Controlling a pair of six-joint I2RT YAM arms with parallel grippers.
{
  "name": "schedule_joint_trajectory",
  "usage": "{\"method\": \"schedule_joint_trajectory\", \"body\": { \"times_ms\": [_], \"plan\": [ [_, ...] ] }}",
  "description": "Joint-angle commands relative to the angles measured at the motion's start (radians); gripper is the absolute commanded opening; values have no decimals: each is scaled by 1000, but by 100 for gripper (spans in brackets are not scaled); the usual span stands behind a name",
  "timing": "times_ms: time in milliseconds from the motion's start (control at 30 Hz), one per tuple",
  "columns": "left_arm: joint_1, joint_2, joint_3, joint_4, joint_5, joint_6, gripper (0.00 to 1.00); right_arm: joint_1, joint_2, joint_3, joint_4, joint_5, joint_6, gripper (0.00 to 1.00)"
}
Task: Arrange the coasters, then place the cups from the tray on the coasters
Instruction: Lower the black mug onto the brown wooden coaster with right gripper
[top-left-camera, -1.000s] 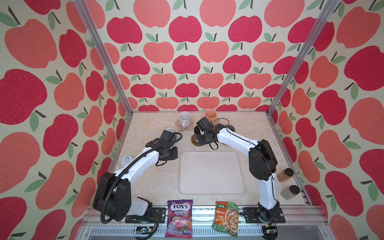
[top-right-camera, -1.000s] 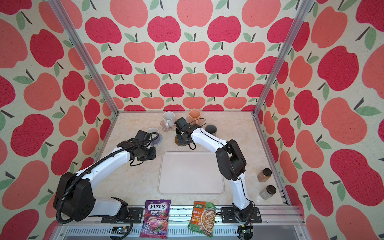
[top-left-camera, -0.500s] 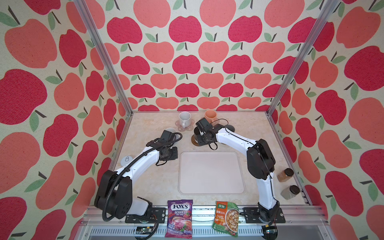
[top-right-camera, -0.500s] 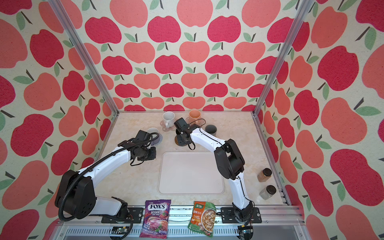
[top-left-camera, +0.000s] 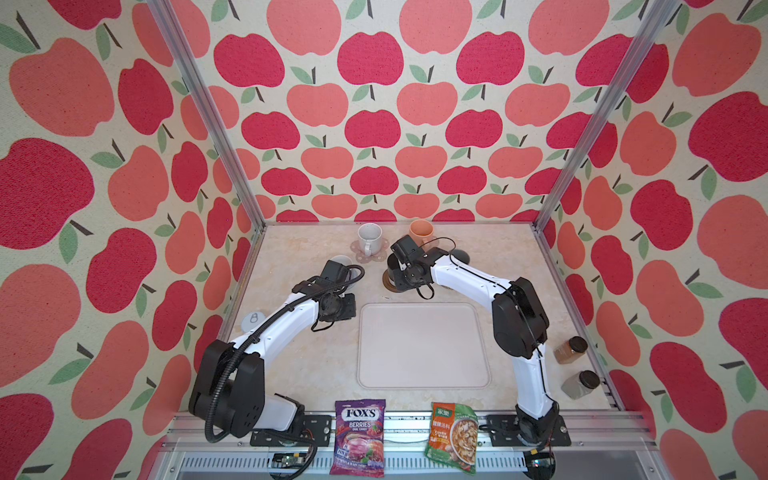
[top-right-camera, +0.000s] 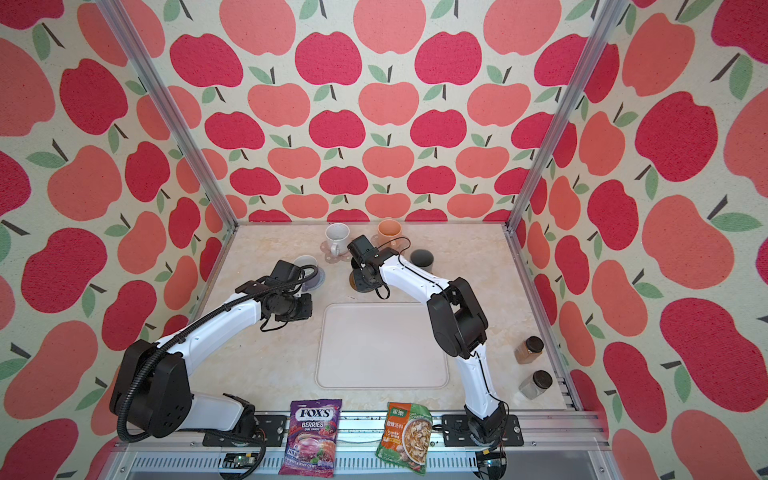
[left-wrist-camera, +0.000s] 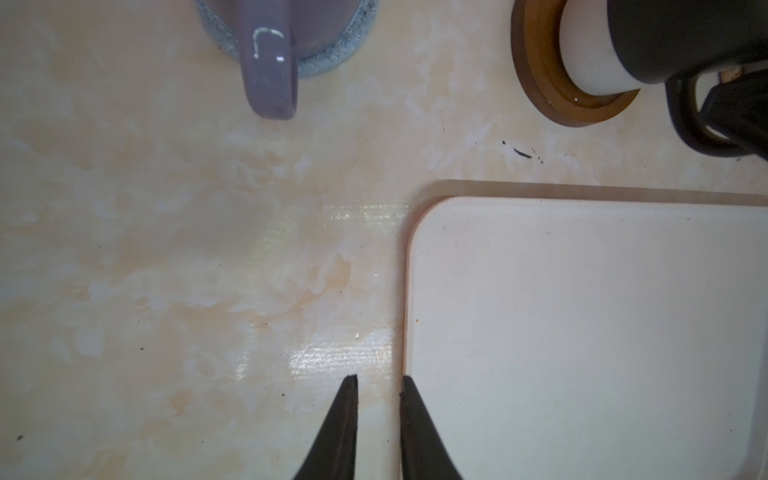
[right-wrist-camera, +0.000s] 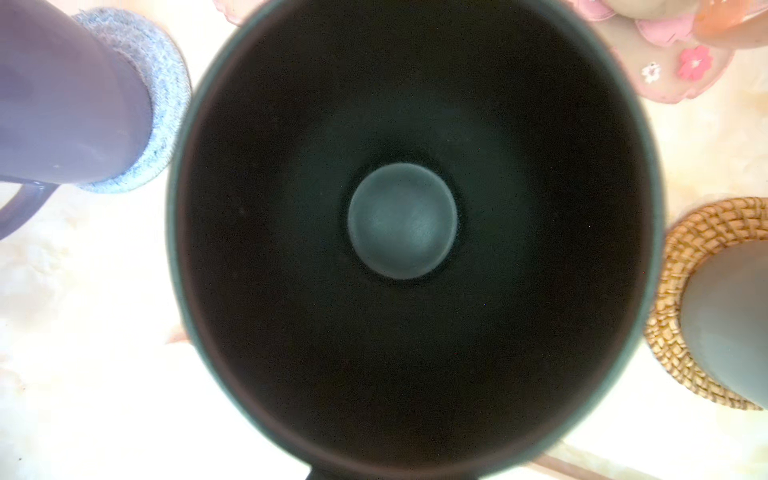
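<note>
My right gripper (top-left-camera: 405, 276) is shut on the rim of the black cup (right-wrist-camera: 401, 220), which stands over the brown coaster (left-wrist-camera: 536, 83). Its fingers are hidden by the cup. The lavender cup (top-right-camera: 305, 262) sits on the grey woven coaster (right-wrist-camera: 162, 104). A speckled white cup (top-left-camera: 369, 239) and a peach cup (top-left-camera: 422, 232) each stand on a pink coaster (right-wrist-camera: 681, 70). On the rattan coaster (right-wrist-camera: 673, 270) is the dark grey cup (top-right-camera: 422, 258). The tray (top-left-camera: 424, 345) holds nothing. My left gripper (left-wrist-camera: 376, 378) is slightly open and empty above the tray's left rim.
Two lidded jars (top-left-camera: 571, 351) stand by the right wall. A candy bag (top-left-camera: 359, 436) and a soup packet (top-left-camera: 453, 432) lie at the front edge. A small round white thing (top-left-camera: 251, 322) rests against the left wall.
The right arm's elbow has drifted slightly left while its gripper stays over the brown coaster with the black cup. The left arm's elbow has shifted slightly while its gripper stayed in place.
</note>
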Motion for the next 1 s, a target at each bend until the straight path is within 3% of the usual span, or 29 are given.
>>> {"method": "schedule_joint_trajectory", "body": {
  "times_ms": [0,767,967],
  "plan": [
    [7,11,-2,5,11,15,21,-8,8,58,28,12,8,0],
    [10,24,4,8,21,18,21,-8,41,97,-18,3,15,0],
    [11,26,3,2,21,17,22,-9,54,108,-43,-2,30,7]
  ]
}}
